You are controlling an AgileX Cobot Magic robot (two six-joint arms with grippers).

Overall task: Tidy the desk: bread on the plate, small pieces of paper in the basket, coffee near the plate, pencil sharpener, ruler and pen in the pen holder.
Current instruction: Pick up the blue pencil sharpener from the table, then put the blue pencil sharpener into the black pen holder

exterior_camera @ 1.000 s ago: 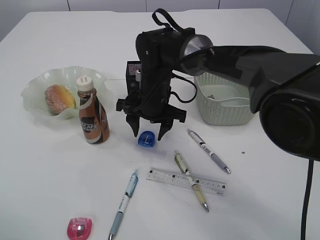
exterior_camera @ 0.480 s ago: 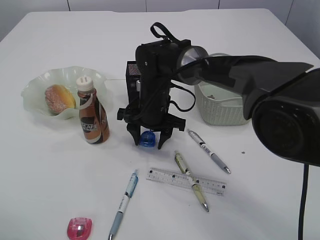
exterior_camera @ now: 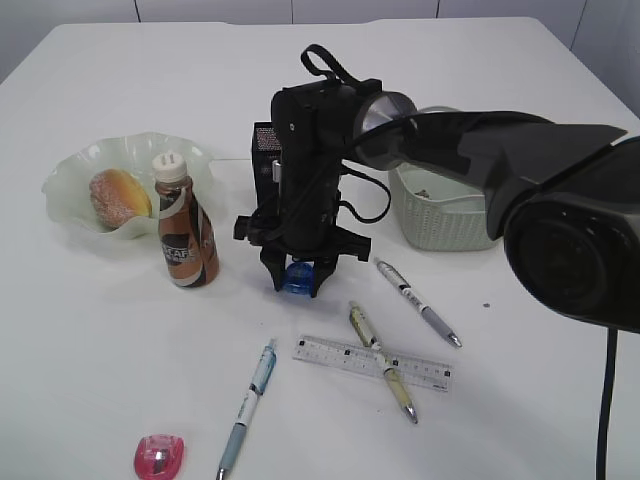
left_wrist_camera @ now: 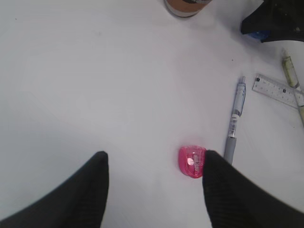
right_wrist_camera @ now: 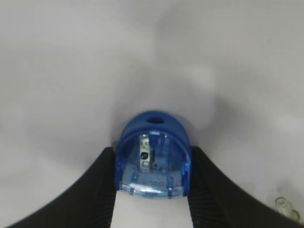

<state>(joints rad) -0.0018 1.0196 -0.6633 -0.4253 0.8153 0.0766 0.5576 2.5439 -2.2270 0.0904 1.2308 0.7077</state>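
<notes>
Right pincer (right_wrist_camera: pixel 152 190): your fingers press both sides of the blue sharpener (right_wrist_camera: pixel 153 154), mid-desk (exterior_camera: pixel 90 330), in front of the pen holder (exterior_camera: pixel 264 150).
Risk: smooth rounded shell; lift early and it may squirt out.
Change: jaws wide above it earlier; now lowered, closed in.

White desk (exterior_camera: pixel 120 350), plate (exterior_camera: pixel 70 180), coffee (exterior_camera: pixel 186 235), ruler (exterior_camera: pixel 340 357), 3 pens (exterior_camera: pixel 250 400), basket (exterior_camera: pixel 445 215)

bread (exterior_camera: pixel 119 197) on plate (exterior_camera: pixel 75 175), coffee (exterior_camera: pixel 185 236) right of it, ruler (exterior_camera: pixel 372 362) under pen (exterior_camera: pixel 381 361)
</notes>
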